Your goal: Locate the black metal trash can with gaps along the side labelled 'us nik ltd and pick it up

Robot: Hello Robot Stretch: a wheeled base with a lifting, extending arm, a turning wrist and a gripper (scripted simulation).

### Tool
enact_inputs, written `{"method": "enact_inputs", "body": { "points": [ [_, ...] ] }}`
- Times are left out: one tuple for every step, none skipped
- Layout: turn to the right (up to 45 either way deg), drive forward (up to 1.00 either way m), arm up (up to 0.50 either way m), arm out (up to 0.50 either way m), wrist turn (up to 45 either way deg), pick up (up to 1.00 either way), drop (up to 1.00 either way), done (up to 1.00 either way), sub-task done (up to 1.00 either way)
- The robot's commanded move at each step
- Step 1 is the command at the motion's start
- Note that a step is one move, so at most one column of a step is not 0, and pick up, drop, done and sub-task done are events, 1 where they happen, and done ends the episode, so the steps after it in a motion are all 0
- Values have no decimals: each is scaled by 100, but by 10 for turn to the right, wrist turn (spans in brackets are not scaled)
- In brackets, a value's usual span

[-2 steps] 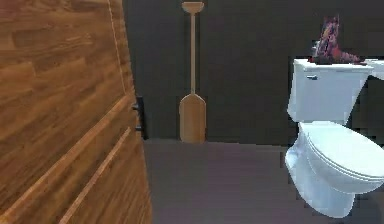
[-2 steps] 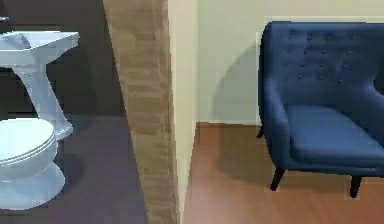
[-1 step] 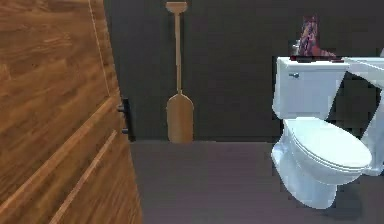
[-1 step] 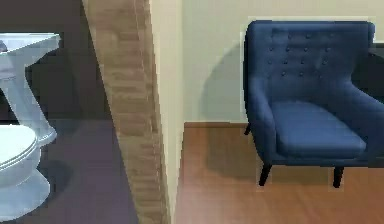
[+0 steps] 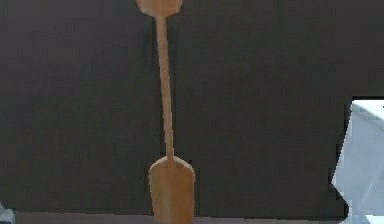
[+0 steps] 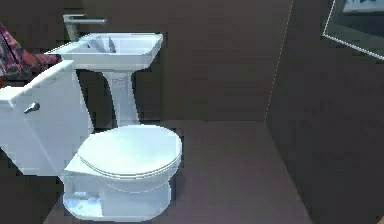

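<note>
Against the dark brown wall (image 5: 80,100) in the forward view stood a slim orange-brown wooden pole (image 5: 165,100), upright, widening into a flat paddle-shaped piece at its foot and another at its top, where the picture's upper edge cut it off. A narrow strip of dark floor (image 5: 90,218) ran below it. At that view's right edge a part of a white ceramic toilet (image 5: 362,160) showed, well apart from the pole.

On the arm side view the same white ceramic toilet (image 6: 125,160) stood on the dark floor with its lid down, so the inside of the bowl was hidden. Its boxy white tank (image 6: 45,125) sat at the left with a small silver flush lever (image 6: 32,107) on its face. Just behind the tank rose a white pedestal sink (image 6: 115,48) with a grey metal faucet (image 6: 82,22) at its back rim; what showed of the basin's inside was plain white. A red patterned cloth (image 6: 15,50) hung at the left edge, beside the sink. A pale-framed picture (image 6: 355,25) hung on the right wall.

How the gripper stood could not be told, nor could the place of the black metal trash can
</note>
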Motion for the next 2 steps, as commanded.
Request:
{"method": "enact_inputs", "body": {
  "points": [
    [-30, 0, 0, 0, 0, 0, 0, 0, 0],
    [0, 10, 0, 0, 0, 0, 0, 0, 0]
  ]
}}
